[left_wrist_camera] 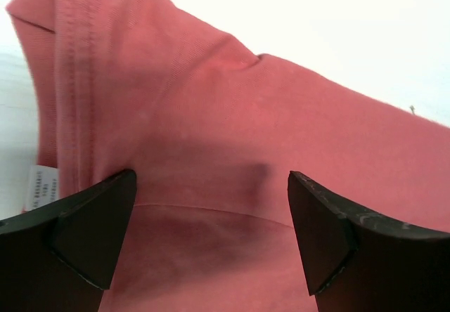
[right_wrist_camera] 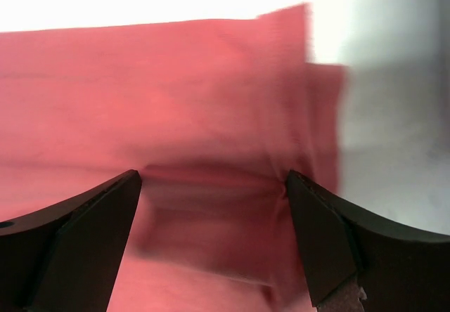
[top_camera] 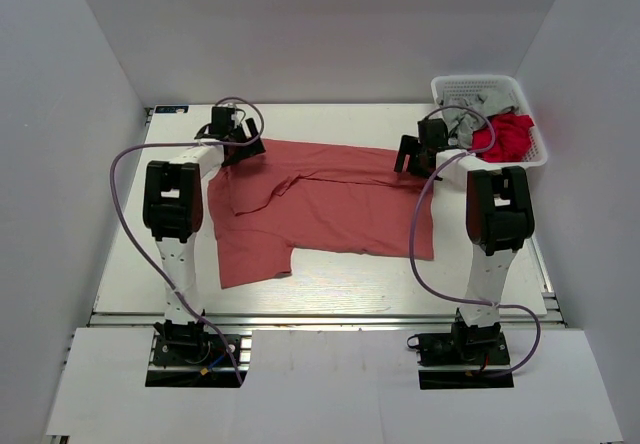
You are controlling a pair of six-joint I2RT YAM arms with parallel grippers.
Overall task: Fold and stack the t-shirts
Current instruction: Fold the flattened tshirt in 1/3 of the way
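T-shirt (top_camera: pixel 330 209) beneath both spread pincers

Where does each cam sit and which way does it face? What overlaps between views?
Top: above and behind the arm bases, looking down on table, shirt, basket; both arms, left hand, right hand show.
Left wrist: on the left arm, looking past its open fingers onto the shirt's far left part.
Right wrist: on the right arm, looking past its open fingers onto the shirt's far right edge.
Shared: all three see the shirt.
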